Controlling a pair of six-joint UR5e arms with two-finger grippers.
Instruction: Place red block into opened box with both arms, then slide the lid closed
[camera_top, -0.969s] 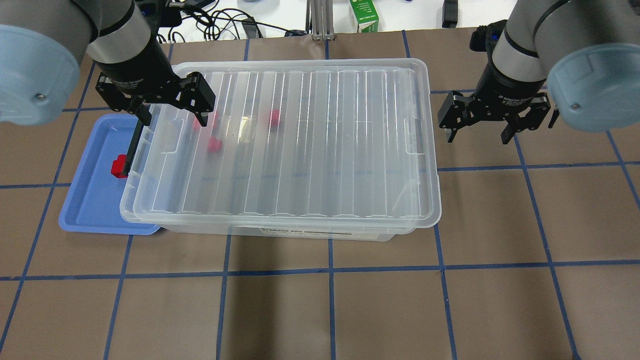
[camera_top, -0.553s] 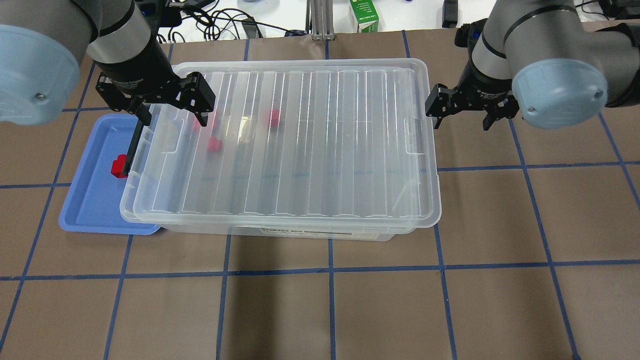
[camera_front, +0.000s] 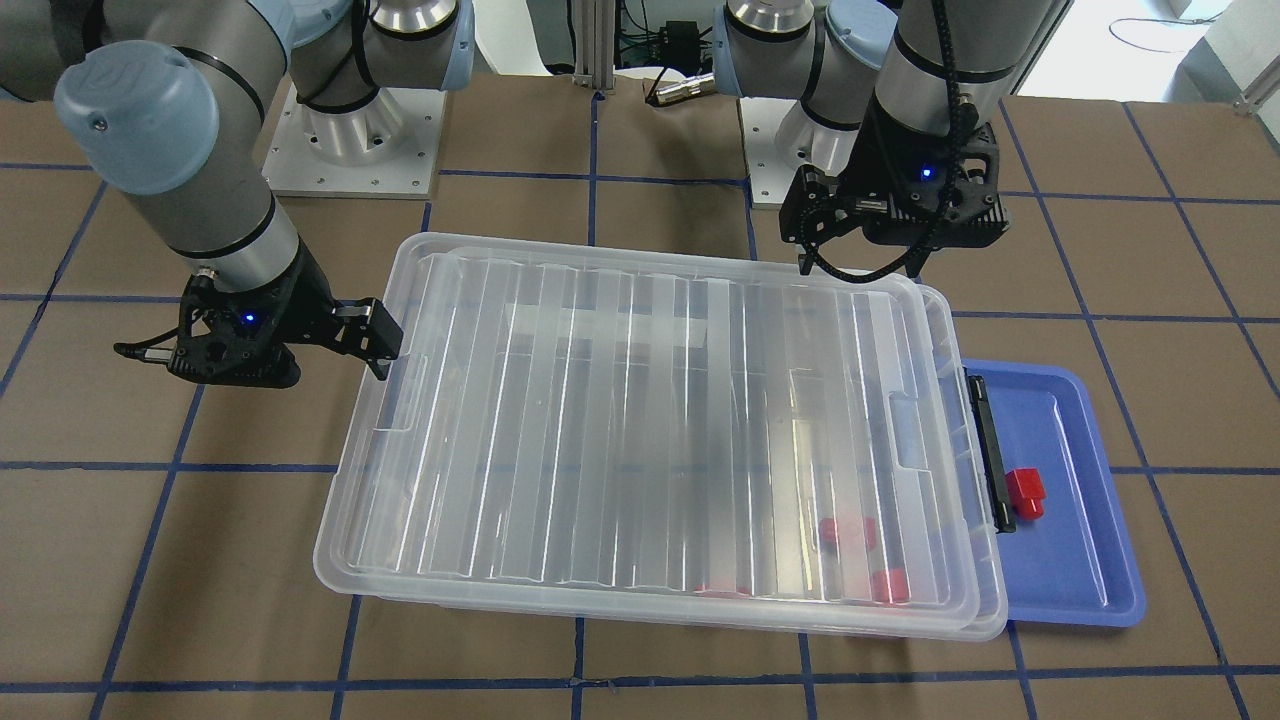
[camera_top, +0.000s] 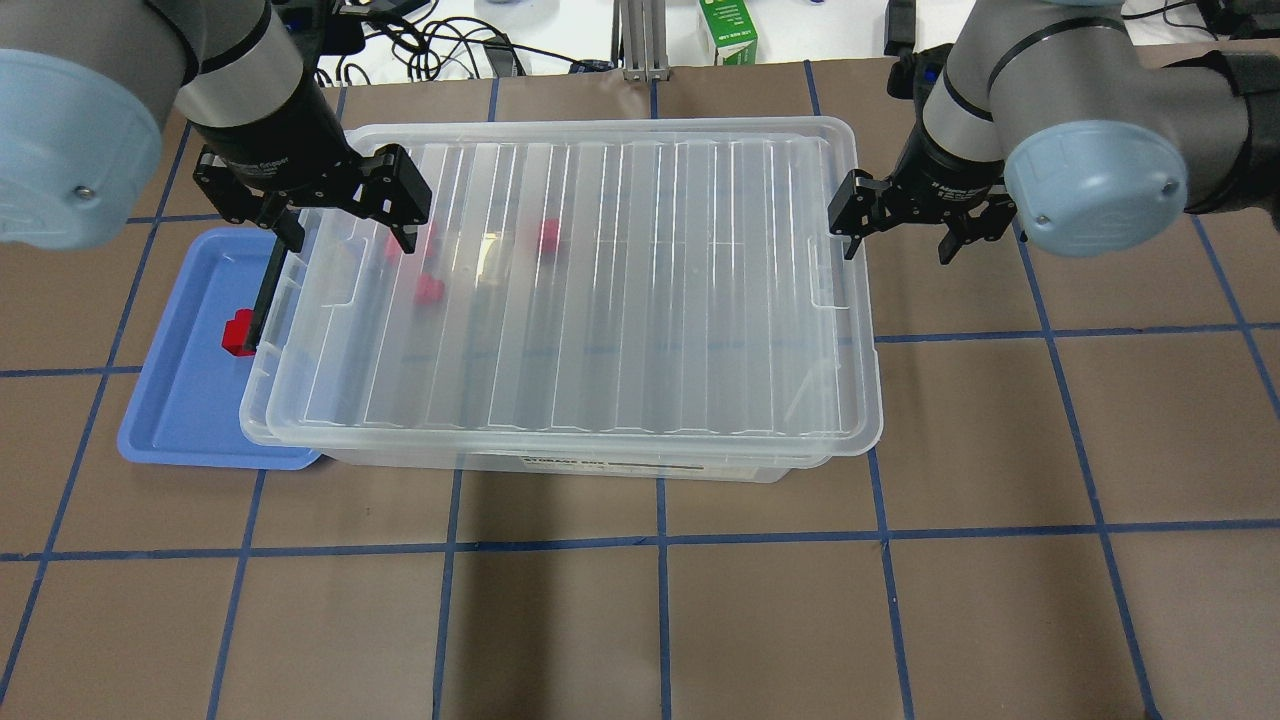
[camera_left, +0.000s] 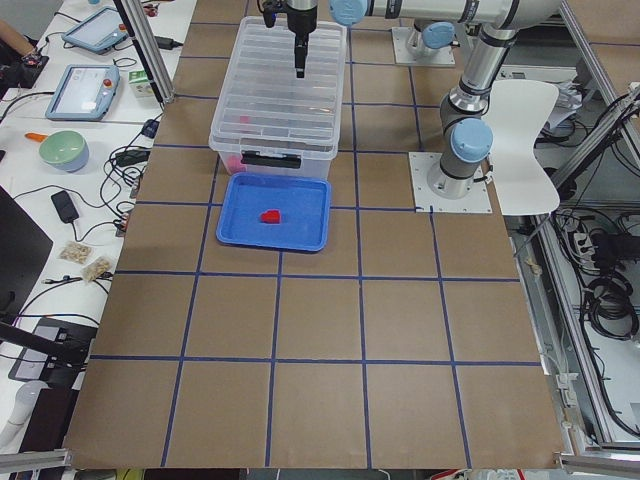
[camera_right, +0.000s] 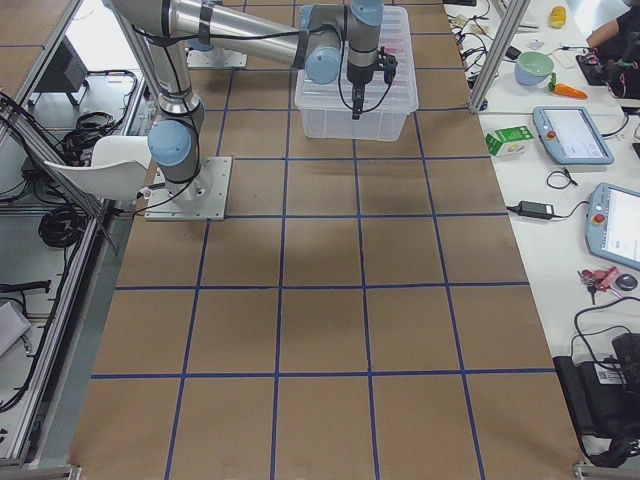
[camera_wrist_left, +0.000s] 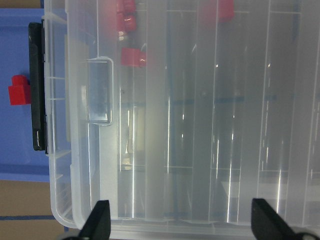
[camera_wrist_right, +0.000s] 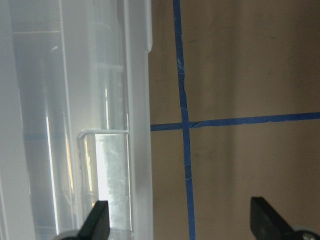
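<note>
One red block (camera_top: 238, 333) lies on the blue tray (camera_top: 180, 400) beside the box's black bar (camera_top: 265, 300). The ribbed lid (camera_top: 620, 290) covers nearly all of the clear box (camera_top: 560, 465), whose left rim shows past the lid. Several more red blocks (camera_top: 547, 236) sit blurred under the lid. My left gripper (camera_top: 347, 238) hangs open over the lid's left end, holding nothing. My right gripper (camera_top: 897, 248) is open at the lid's right short edge, one finger (camera_top: 850, 240) at the rim and the other over the table. The right wrist view shows that rim beside the right gripper (camera_wrist_right: 180, 222).
A green carton (camera_top: 728, 30), cables (camera_top: 430, 45) and an aluminium post (camera_top: 636, 40) stand beyond the table's far edge. Brown table paper with blue tape lines (camera_top: 660, 540) stretches in front of the box and to its right.
My right gripper has moved left and slightly back, from open table up to the lid's right short edge. The left gripper, the lid and the red blocks have stayed put.
</note>
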